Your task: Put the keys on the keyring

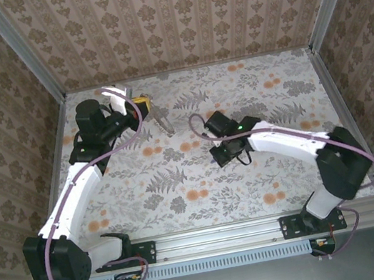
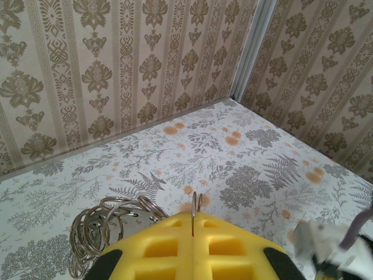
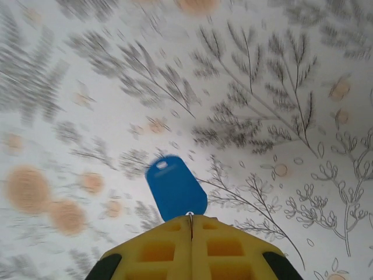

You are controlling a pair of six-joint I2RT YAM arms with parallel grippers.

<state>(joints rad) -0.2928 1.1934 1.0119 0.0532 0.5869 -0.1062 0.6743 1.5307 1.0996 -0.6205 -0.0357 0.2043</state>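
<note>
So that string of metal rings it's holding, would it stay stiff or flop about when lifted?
Probably floppy: the string of rings is separate loops linked loosely, trailing from the one thin ring the left gripper pinches. It would likely swing when moved. The smooth wire may also twist between the yellow fingers.

From above and behind the arm bases, you look steeply down on the whole floral tabletop and its papered walls. Your left wrist view sits high, facing over the left fingers toward the far corner. Your right wrist view hangs close over the tabletop, looking down past the right fingers, blurred. All share that tabletop.
</note>
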